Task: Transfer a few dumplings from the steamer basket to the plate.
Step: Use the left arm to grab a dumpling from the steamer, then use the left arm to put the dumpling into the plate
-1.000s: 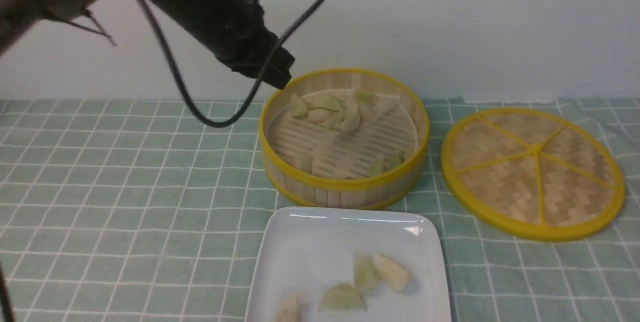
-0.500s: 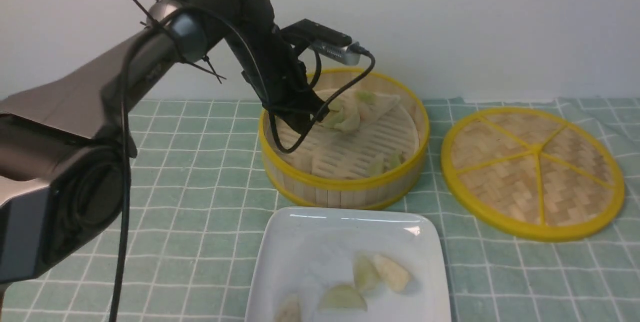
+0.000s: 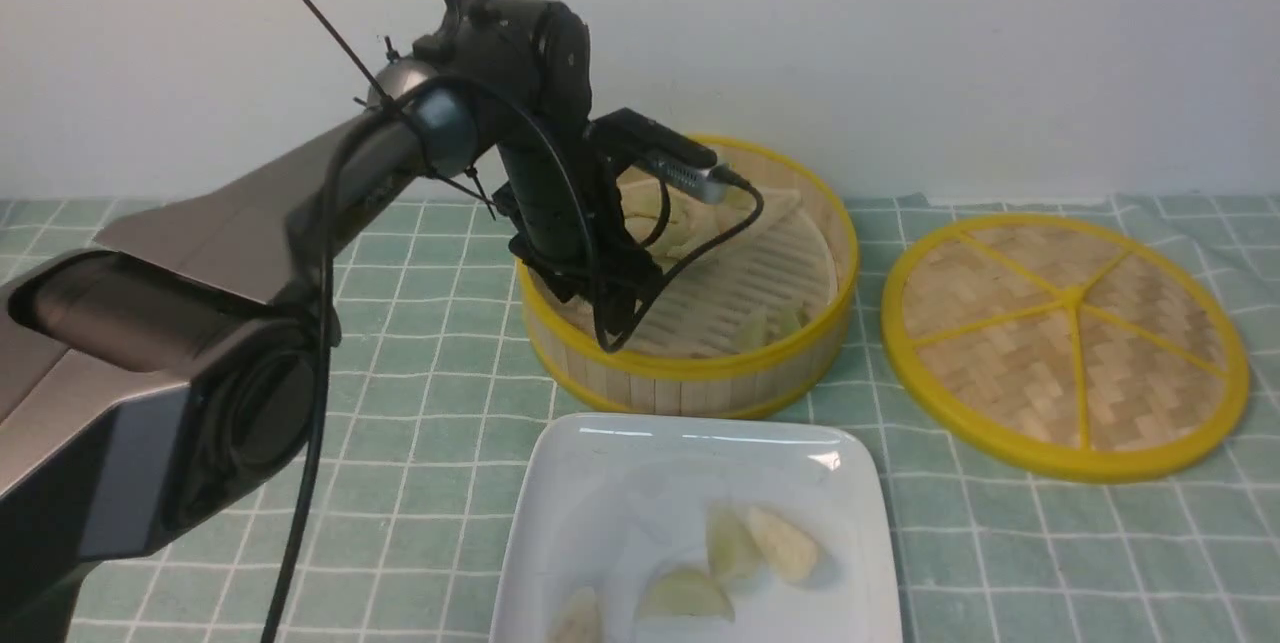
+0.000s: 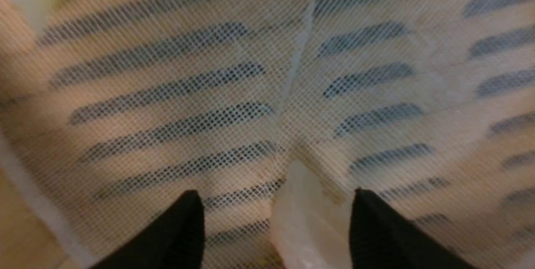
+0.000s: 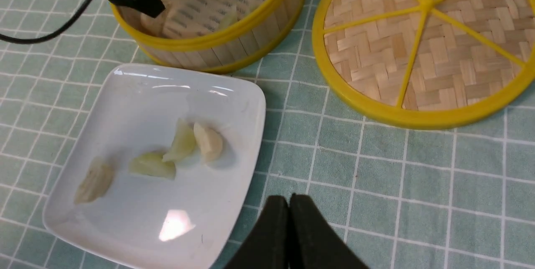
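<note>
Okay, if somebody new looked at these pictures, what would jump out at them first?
The big dark left arm fills the left of the front view, reaching into the yellow-rimmed steamer basket, where the left gripper stands open around a pale dumpling. Next come the white plate in front of the basket, holding four dumplings, and the round woven lid to the basket's right.

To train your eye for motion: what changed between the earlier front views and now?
The left gripper came down into the steamer basket, open around a pale dumpling, not gripping it. The plate, its four dumplings and the woven lid stayed put.
</note>
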Robot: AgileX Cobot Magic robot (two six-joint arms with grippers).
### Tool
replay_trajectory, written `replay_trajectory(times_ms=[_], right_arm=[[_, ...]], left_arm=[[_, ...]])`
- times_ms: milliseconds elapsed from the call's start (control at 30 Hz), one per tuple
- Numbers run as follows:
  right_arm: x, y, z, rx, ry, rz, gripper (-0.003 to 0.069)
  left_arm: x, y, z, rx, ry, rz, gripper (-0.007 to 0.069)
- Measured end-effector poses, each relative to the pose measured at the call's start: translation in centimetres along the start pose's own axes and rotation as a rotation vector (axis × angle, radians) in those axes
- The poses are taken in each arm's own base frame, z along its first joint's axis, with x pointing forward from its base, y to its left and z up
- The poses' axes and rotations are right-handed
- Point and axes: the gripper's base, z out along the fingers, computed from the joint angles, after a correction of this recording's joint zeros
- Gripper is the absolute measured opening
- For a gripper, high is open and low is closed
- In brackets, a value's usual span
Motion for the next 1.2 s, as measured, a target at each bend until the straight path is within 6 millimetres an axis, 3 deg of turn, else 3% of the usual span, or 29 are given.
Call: replay_trajectory(times_ms=[100,200,233,300,367,467,500,567,600,667,767,800,867,900,967,1033,1100,1133,1200], right_arm=[[0.0,0.0,0.0,0.0,0.0,0.0,-0.0013],[-0.1,0.0,0.0,0.001,-0.007,0.0,-0.0013],[-0.1,0.0,0.0,0.001,-0.012,0.0,-0.0013],[-0.4,0.0,-0.1,0.002,-0.017,-0.001,-0.0013],[-1.0,0.0,-0.1,0.005,-0.015,-0.005,-0.0013],[-2.6,0.1,-0.1,0.004,0.013,-0.007,-0.0013],[-2.8,0.1,0.1,0.004,0.02,-0.006,-0.0013],[-4.2,0.1,0.3,0.004,0.025,-0.01,-0.0013],[-5.8,-0.1,1.2,0.004,0.045,-0.017,-0.0013],[-7.4,-0.3,2.1,0.003,0.059,-0.034,-0.0013],[-9.4,-0.1,4.5,-0.018,0.116,-0.082,-0.001],[-9.5,0.0,5.0,-0.024,0.13,-0.088,-0.001],[-10.7,1.1,7.7,-0.035,0.197,-0.162,-0.001],[-10.9,1.2,8.2,-0.035,0.208,-0.167,-0.001],[-11.6,2.4,11.2,-0.011,0.277,-0.235,-0.001],[-12.4,3.4,14.5,0.019,0.333,-0.276,-0.0009],[-12.8,3.9,16.3,0.035,0.353,-0.297,-0.0007],[-13.2,4.3,18.6,0.041,0.377,-0.305,-0.0005],[-14.2,4.9,21.0,0.035,0.381,-0.302,-0.0001]], left_arm=[[0.0,0.0,0.5,0.005,0.007,-0.002,0.0419],[-0.1,-0.3,0.3,0.005,0.002,0.004,0.0214],[-0.2,-0.3,0.0,0.002,-0.008,0.004,0.0176],[-0.2,-0.3,-0.8,-0.008,-0.015,0.009,0.0174],[-0.3,-0.4,-2.4,-0.022,-0.042,0.014,0.0175],[-0.3,-0.9,-7.5,-0.048,-0.128,0.011,0.0175],[-0.3,-0.9,-7.9,-0.05,-0.137,0.01,0.0175],[0.5,-1.5,-10.9,-0.058,-0.174,0.002,0.0175],[1.6,-2.0,-13.3,-0.059,-0.194,-0.001,0.0175],[3.5,-2.9,-15.5,-0.047,-0.195,-0.008,0.0175],[6.9,-4.3,-16.7,-0.008,-0.152,-0.021,0.0175],[7.2,-4.4,-16.7,-0.001,-0.148,-0.023,0.0175],[10.2,-5.8,-16.0,0.07,-0.102,-0.046,0.0175],[10.4,-5.8,-15.9,0.07,-0.1,-0.046,0.0175],[12.3,-6.9,-14.1,0.126,-0.088,-0.053,0.0175],[13.2,-7.3,-12.0,0.15,-0.087,-0.063,0.0175],[13.3,-7.6,-11.0,0.159,-0.089,-0.065,0.0175],[13.3,-7.8,-9.7,0.159,-0.103,-0.052,0.0175],[13.1,-8.3,-8.1,0.165,-0.11,-0.018,0.0175]])
